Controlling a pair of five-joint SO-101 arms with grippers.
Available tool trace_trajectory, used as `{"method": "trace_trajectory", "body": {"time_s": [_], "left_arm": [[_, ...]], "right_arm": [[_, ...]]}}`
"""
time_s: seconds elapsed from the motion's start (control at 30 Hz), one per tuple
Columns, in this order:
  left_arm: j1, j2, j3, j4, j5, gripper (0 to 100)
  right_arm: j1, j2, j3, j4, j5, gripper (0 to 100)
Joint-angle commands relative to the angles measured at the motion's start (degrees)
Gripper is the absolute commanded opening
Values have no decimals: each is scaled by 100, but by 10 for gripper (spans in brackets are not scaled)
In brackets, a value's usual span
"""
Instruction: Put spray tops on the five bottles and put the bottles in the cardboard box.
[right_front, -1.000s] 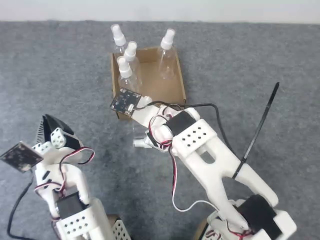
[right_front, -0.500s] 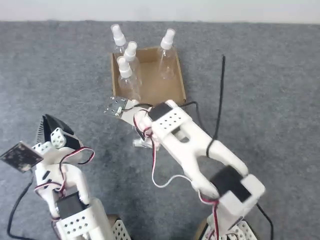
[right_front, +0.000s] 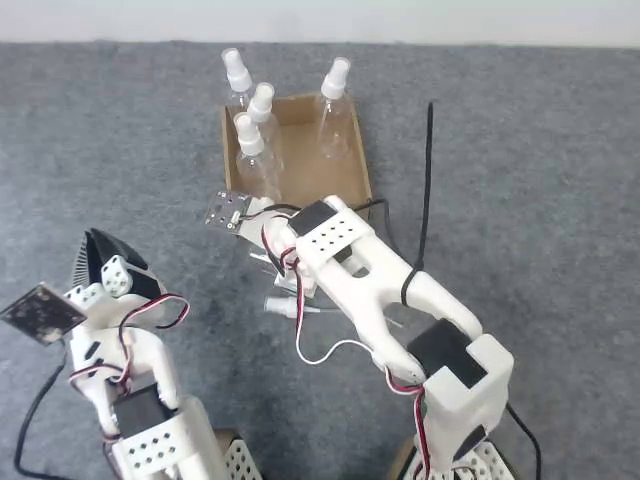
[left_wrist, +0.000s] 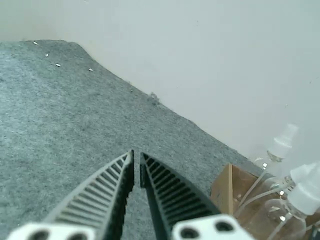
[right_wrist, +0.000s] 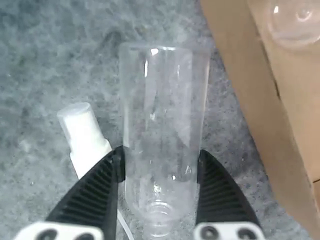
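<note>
A clear bottle (right_wrist: 160, 130) without a top lies on the grey carpet just in front of the cardboard box (right_wrist: 260, 85). My right gripper (right_wrist: 159, 157) is shut on it, with one finger against each side near the neck. A loose white spray top (right_wrist: 82, 137) lies beside the bottle and reads as a small white piece (right_front: 283, 306) from above. Three capped bottles (right_front: 335, 95) stand in the cardboard box (right_front: 355, 175); another capped bottle (right_front: 237, 75) stands at its far left corner. My left gripper (left_wrist: 136, 162) is shut on nothing, held above the carpet at the front left (right_front: 95, 262).
The right arm (right_front: 350, 270) stretches over the carpet in front of the box and hides most of the lying bottle from above. A black cable (right_front: 428, 180) rises to the right of the box. Open carpet lies left and right of the box.
The right arm has swung left and settled lower in front of the box. The loose spray top now lies a little nearer the front. The left arm has not moved.
</note>
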Motion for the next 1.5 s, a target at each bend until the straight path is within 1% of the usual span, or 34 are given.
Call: {"method": "trace_trajectory", "body": {"time_s": [0.0,0.17,0.37,0.5,0.7,0.9,1.0,1.13,1.23,1.33,1.47], "left_arm": [[-35,-9,-84,26,26,16],[-35,-9,-84,26,26,16],[-35,-9,-84,26,26,16],[-26,0,-84,26,26,16],[-26,9,-84,26,26,16],[-18,-9,-84,141,18,16],[-9,-18,-84,158,18,16],[-9,-18,-84,158,9,16],[-9,-18,-84,167,9,16],[-9,-18,-84,167,9,16],[-9,-18,-84,167,9,16]], "right_arm": [[-57,-268,-167,127,9,49],[-66,-963,-167,743,-9,49],[4,-1473,-167,1156,-114,49],[154,-1886,-167,1332,-782,49],[664,-2642,-167,1719,-1407,52],[892,-3011,-167,1982,-2295,49],[1051,-3055,-167,2167,-2884,49],[1402,-3064,-141,2185,-4026,48],[1622,-3064,35,2185,-4651,48],[1763,-3064,316,2185,-4949,48],[1965,-3064,580,2167,-5099,48]]}}
